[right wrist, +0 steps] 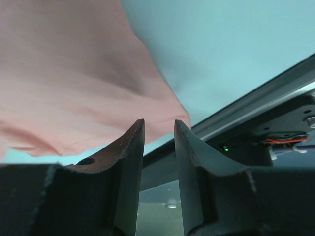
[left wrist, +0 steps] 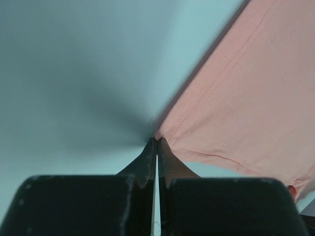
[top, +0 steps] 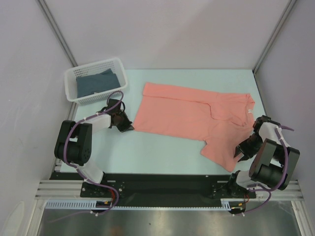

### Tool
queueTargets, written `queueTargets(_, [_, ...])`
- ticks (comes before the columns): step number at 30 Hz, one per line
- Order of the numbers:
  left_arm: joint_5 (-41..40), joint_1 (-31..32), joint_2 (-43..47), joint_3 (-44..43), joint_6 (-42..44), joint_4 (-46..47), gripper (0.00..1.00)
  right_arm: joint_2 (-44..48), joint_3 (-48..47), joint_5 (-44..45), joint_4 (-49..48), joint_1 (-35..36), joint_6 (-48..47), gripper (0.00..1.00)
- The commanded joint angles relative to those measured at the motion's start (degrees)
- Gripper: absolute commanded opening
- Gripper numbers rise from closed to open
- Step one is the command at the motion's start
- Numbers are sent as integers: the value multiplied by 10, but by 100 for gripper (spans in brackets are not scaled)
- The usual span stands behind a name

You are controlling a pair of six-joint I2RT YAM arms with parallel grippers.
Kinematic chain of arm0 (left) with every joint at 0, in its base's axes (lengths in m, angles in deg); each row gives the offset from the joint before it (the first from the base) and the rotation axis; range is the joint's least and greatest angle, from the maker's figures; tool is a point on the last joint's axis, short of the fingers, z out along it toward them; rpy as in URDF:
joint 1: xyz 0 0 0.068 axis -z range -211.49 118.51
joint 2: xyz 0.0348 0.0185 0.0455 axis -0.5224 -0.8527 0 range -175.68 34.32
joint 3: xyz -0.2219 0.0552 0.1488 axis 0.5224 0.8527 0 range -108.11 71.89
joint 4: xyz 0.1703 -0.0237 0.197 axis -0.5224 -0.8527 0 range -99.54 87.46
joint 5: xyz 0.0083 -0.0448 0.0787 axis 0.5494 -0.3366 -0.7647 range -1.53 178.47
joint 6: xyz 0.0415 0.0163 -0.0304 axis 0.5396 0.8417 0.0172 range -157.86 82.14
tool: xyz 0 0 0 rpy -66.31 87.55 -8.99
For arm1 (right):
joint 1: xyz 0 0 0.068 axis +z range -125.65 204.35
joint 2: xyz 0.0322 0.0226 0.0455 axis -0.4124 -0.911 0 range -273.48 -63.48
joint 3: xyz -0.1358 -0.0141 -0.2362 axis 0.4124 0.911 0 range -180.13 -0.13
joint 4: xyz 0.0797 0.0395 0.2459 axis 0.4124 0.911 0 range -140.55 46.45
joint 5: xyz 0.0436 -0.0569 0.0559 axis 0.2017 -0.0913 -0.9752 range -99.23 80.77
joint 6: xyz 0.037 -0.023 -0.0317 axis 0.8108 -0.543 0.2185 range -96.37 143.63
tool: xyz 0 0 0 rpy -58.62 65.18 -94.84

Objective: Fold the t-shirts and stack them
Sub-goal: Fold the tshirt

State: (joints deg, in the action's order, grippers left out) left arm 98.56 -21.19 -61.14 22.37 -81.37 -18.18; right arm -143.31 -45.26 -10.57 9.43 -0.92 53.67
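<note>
Salmon-pink t-shirt [top: 187,115] lies partly folded on the table [top: 162,152], its far side already turned in, its long axis running left to right: hem toward the left arm, collar and sleeves toward the right arm. The near hem corner sits right at the tips of the left gripper [left wrist: 156,142], whose jaws are pressed together and appear to pinch that corner. That arm reaches low across the table, its wrist angled toward the cloth. The right gripper [right wrist: 158,125] is at the near sleeve on the other side. Its jaws stand a narrow gap apart, with the sleeve's edge just beyond and between the tips, not yet clamped. That arm is folded back close to its own base. Each arm is therefore nearest one near corner, so the fold probably turns on lifting this near edge away toward the far one. The dark slate-blue t-shirt [top: 96,83] sits in the white basket [top: 71,81], well apart at the far left.
</note>
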Motion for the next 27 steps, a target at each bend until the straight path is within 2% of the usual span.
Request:
queueTargets(1, [5,-5,12,6,8,2,0,-4,4,10,-47,4,40,36])
queueTargets(12, [12,-8,20,2,18,3,0,-12,88,53,-175,19,105,35])
queueTargets(15, [13,-9,24,4,20,-4,0,-8,94,64,-174,24,110,19])
queueTargets(17, [5,-9,35,7,22,-6,0,14,98,66,-168,30,114,14])
queueTargets(20, [-2,-9,43,12,24,-11,0,40,97,71,-143,35,120,13])
queueTargets(21, [-4,-9,48,13,24,-11,0,54,97,72,-129,37,121,8])
queueTargets(27, [-16,-10,71,28,25,-20,0,82,87,57,-87,43,128,5])
